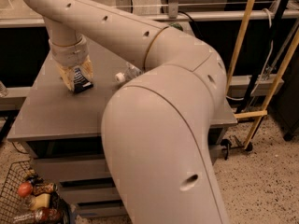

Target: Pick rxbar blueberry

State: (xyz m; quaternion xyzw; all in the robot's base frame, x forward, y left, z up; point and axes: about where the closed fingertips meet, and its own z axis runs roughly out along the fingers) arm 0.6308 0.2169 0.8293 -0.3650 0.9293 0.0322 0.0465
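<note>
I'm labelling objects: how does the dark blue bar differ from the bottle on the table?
The rxbar blueberry is dark navy and flat; the bottle is clear with a white cap. The rxbar blueberry is right at the pincer; the bottle lies apart from it, partly hidden behind the arm. Both are over the grey table.

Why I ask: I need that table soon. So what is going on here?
A robot arm reaches across the grey table with its tool lowered at the far left part, right on the dark blue rxbar blueberry. The bar sits low at the tabletop, and whether it is gripped cannot be told. A clear bottle lies nearby, partly hidden behind the arm.
</note>
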